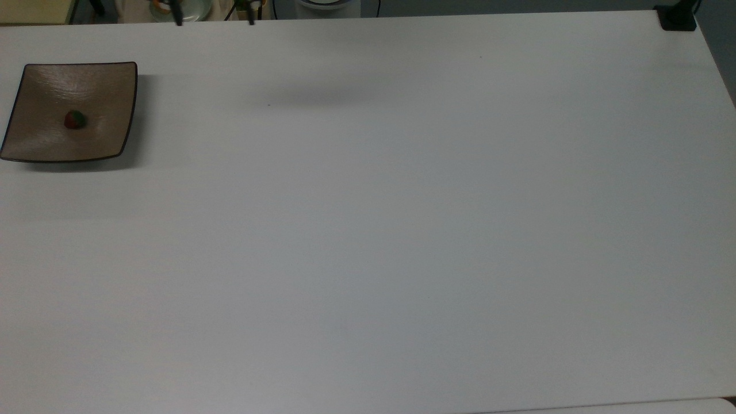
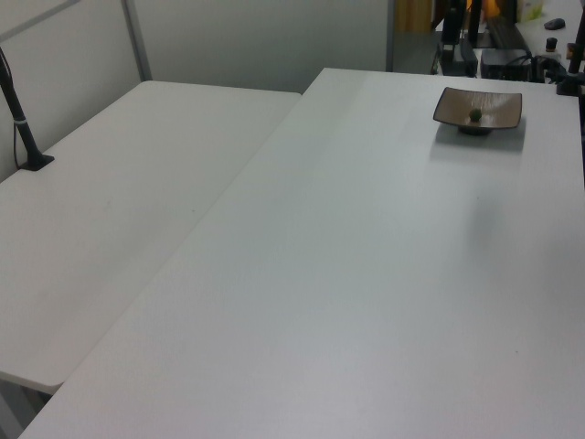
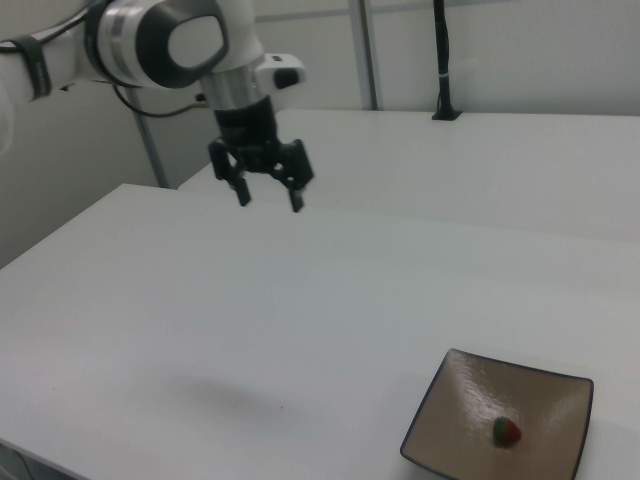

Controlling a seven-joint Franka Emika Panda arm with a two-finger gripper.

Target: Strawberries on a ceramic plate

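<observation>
Strawberry point(image 3: 506, 431) sits loose near the middle of the plate point(image 3: 455, 420), lower right of the right view; same pair far left in the top view, berry point(image 1: 75, 119) on plate point(image 1: 115, 80). Gripper point(image 3: 268, 198) hangs high over the bare table point(image 3: 300, 300), upper left of the right view, well apart from the plate, fingers spread and empty. Reads as placement done: berry released, arm parked clear so nothing can knock it.
</observation>
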